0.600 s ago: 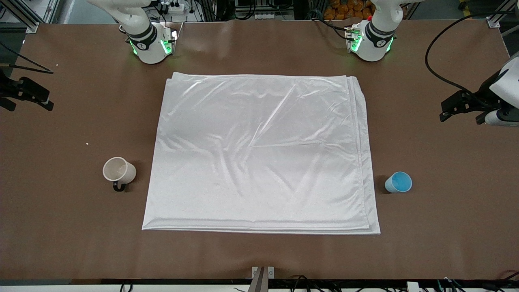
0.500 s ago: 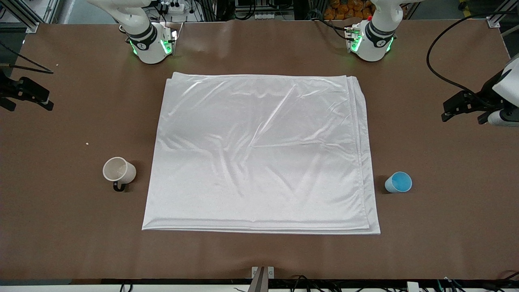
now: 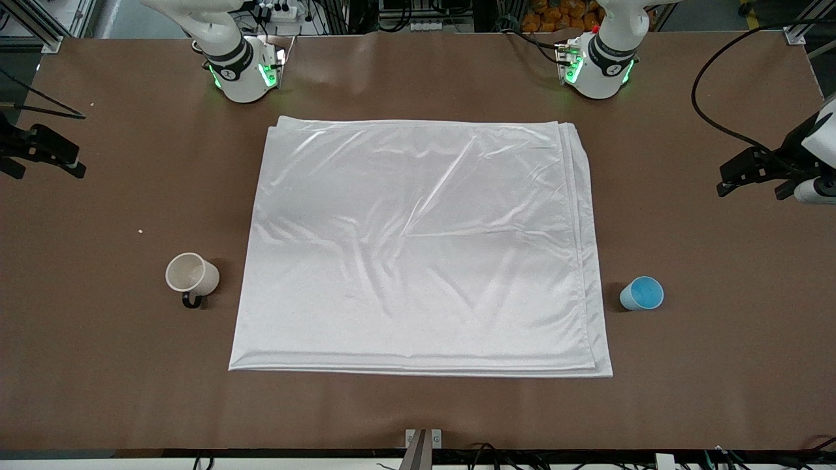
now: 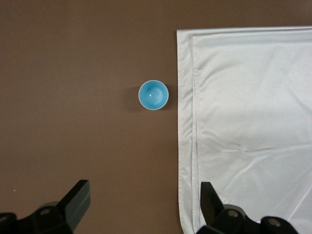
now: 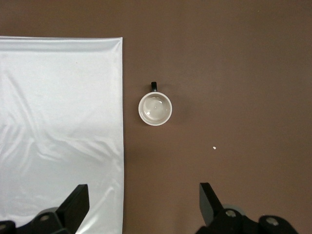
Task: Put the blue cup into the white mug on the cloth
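Since nothing is yet gripped, the step in hand reads as the first reach for the two vessels.

Blue cup: the blue cup (image 3: 641, 293) stands upright, mouth up, on the bare desk (image 3: 418, 408) just beside the cloth's edge at the left arm's end, not touching it.
White mug: the white mug (image 3: 191, 275) is upright on the desk near the cloth's edge at the right arm's end, black handle turned toward the front camera.
Cloth: the cloth (image 3: 418, 248) lies flat mid-desk, creased, with nothing on it.
Left tool: the left tool (image 4: 141, 207) hangs high over bare desk, fingers spread wide, empty.
Right tool: the right tool (image 5: 141, 207) hangs high over the cloth's edge, spread wide, empty.
How to do it well: mug onto the cloth first, I'd judge (gripped by the wall, clear of the handle); pinch the cup across its rim, keep it upright, centre it over the mug's mouth before lowering.
Risk: satin is slippery; set the mug down gently.
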`<state>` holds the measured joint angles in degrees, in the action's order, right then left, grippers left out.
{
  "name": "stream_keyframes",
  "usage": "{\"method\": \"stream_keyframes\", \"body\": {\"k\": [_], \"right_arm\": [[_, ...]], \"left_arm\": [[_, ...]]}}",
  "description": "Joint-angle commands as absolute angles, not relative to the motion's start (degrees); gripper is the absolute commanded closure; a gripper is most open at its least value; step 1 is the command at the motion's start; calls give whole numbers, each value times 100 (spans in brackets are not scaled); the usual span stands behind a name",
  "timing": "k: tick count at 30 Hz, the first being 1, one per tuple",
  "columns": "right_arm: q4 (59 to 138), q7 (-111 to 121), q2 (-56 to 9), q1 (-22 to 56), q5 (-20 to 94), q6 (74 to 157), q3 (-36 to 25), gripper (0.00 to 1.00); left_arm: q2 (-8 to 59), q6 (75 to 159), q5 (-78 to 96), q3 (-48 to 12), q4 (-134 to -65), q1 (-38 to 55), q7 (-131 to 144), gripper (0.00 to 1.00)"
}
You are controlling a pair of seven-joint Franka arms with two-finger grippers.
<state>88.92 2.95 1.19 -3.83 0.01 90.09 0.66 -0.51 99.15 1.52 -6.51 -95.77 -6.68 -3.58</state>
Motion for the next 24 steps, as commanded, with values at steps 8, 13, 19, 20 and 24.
{"method": "stream_keyframes", "body": {"k": [8, 13, 19, 20, 24], "right_arm": [[9061, 316, 97, -475, 18, 9131, 88, 0], [9228, 325, 44, -483, 18, 9237, 88, 0], [9474, 325, -123, -510, 18, 9439, 88, 0], [9501, 325, -167, -518, 18, 9466, 88, 0], [9518, 325, -342, -554, 26, 9466, 88, 0]], "left_arm": [[62, 9809, 202, -659, -9501, -686, -501, 0], [96, 9765, 202, -668, -9518, -694, -483, 0], [307, 9800, 211, -668, -9510, -721, -492, 0], [351, 9817, 211, -668, -9501, -721, -492, 0], [562, 9975, 202, -659, -9527, -712, -483, 0]]}}
